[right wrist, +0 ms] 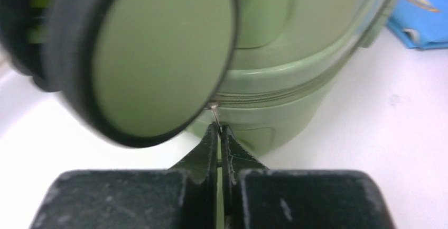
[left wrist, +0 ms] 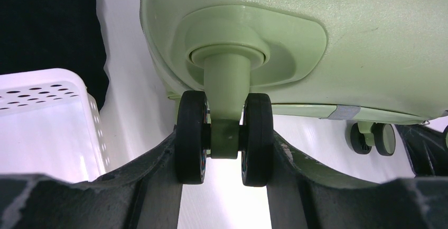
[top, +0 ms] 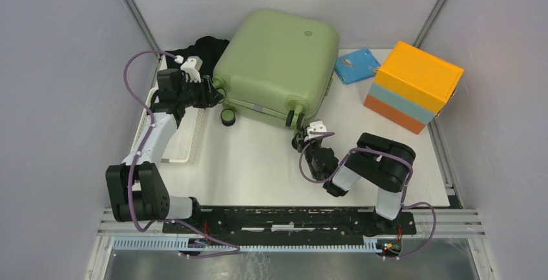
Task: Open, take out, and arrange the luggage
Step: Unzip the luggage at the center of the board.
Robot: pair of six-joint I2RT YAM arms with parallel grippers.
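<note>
While left claw [left wrist: 224,140] clamps the 8 o'clock caster [left wrist: 191,134] (anchor), right claw [right wrist: 219,134], pinching the zip pull [right wrist: 214,113], should drag along the luggage [top: 278,60] seam, not outward.

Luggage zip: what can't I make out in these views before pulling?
Contents: luggage closed, shell hides them in every view.
Zip line: right wrist, blurred near wheel covers it left of the zip pull pinched in the right gripper.
Zip pull: top view, too small, under that gripper.
Lower frame: left wrist, filled by the left gripper clamping the corner wheel.
</note>
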